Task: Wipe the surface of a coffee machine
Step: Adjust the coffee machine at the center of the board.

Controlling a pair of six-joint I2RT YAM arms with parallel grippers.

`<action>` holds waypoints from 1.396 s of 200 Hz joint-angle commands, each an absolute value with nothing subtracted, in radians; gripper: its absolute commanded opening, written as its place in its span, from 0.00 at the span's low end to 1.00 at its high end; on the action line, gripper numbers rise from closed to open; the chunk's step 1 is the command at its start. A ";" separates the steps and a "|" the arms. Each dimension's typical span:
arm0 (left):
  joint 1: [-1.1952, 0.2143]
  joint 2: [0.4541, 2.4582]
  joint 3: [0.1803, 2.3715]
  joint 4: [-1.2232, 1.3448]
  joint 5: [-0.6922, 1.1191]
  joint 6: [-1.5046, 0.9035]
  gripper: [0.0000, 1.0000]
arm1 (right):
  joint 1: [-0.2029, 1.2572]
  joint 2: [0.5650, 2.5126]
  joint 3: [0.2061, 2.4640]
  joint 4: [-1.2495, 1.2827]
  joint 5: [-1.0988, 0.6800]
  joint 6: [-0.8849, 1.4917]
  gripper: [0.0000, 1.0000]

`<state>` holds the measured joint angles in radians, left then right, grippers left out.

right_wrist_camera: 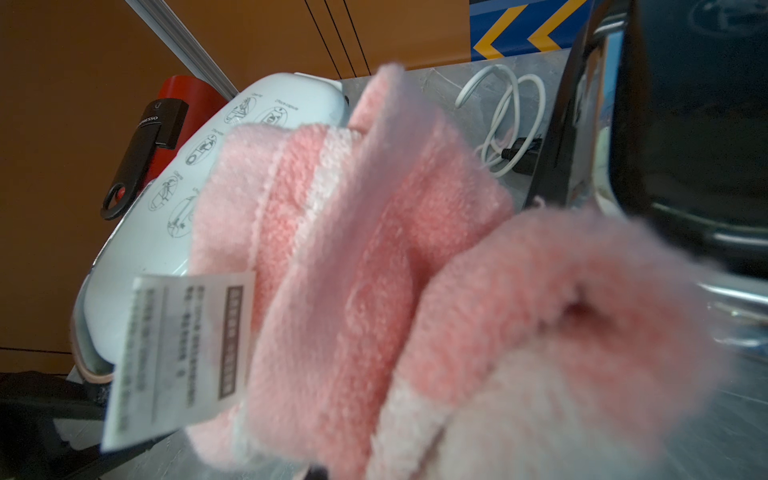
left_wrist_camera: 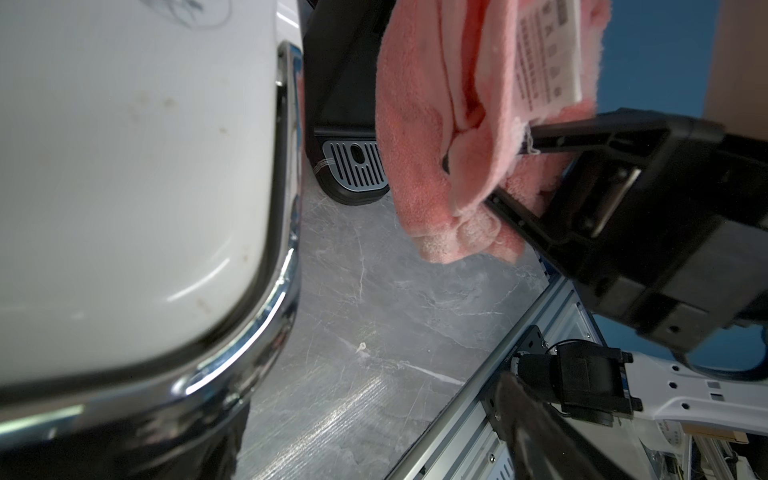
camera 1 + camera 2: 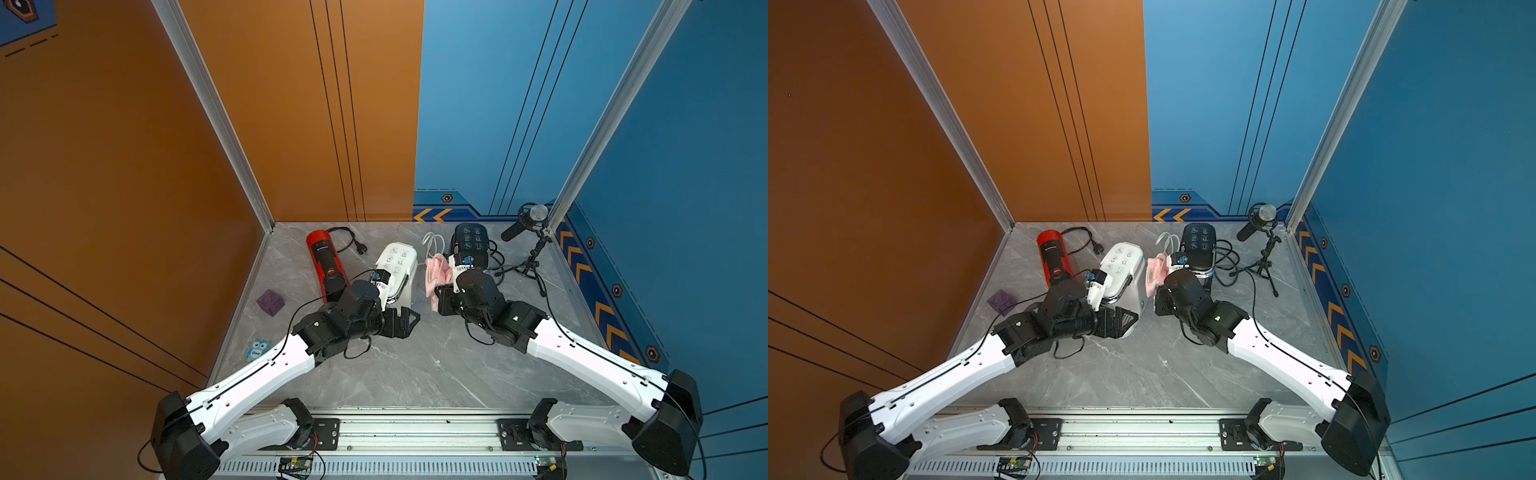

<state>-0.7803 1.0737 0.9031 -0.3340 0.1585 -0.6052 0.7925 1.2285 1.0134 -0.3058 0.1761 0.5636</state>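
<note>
A grey marble-patterned desk point(image 3: 415, 365) fills the floor of the orange and blue booth. Three coffee machines stand along its far side.

The white plastic coffee machine with printed pictograms on its lid point(image 3: 399, 259) is in the middle. In the left wrist view its lid point(image 2: 124, 166) shows faint brownish spots above a chrome rim. To its right is a black glossy coffee machine point(image 3: 471, 243), whose slotted metal drip tray point(image 2: 357, 166) faces the near edge. To its left a red cylindrical coffee machine with a black top point(image 3: 322, 253) lies back toward the corner.

The left tool point(image 3: 405, 322) is raised at the white machine's near end, spread wide with nothing pinched between its fingers. One finger lies close to the machine's chrome rim.

The right tool point(image 3: 442, 297) is raised in the gap between the white and black machines. Its fingers point(image 2: 540, 141) are clamped tight on a bunched pink terry cloth point(image 3: 436, 272). The cloth hangs just beside the white machine's right flank. The left wrist view shows a narrow gap between cloth point(image 2: 424, 124) and machine.

A black microphone with a silver mesh head on a small tripod point(image 3: 536, 214) stands in the far right corner. A coiled white cable point(image 3: 432, 241) lies behind the cloth. A purple cube point(image 3: 270, 302) and a small blue owl card point(image 3: 257, 349) rest near the left wall. A white printed care label point(image 1: 174, 353) dangles from the cloth.
</note>
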 commanded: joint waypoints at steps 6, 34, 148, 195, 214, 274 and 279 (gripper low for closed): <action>-0.785 0.967 0.927 -0.387 0.162 -0.569 0.94 | 0.784 1.225 1.046 -0.337 0.168 0.536 0.00; -0.782 0.916 1.063 -0.613 0.071 -0.502 0.94 | 0.775 1.227 1.045 -0.342 0.160 0.534 0.00; -0.431 1.184 1.158 -0.540 0.287 -0.426 1.00 | 0.750 1.201 1.026 -0.367 0.155 0.529 0.00; -0.452 1.215 1.084 -0.425 0.387 -0.503 1.00 | 0.740 1.172 0.998 -0.365 0.161 0.536 0.00; -0.486 1.212 1.052 -0.391 0.388 -0.528 1.00 | 0.732 1.163 0.994 -0.368 0.163 0.535 0.00; -0.611 1.203 0.989 -0.327 0.310 -0.580 1.00 | 0.715 1.132 0.974 -0.367 0.156 0.531 0.00; -0.625 1.204 0.991 -0.323 0.302 -0.585 1.00 | 0.713 1.129 0.970 -0.367 0.156 0.532 0.00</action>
<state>-0.5716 1.2133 1.0142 -0.3759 0.3210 -0.5468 0.7261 1.1687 0.9920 -0.3565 0.1543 0.5461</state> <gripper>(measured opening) 0.996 0.120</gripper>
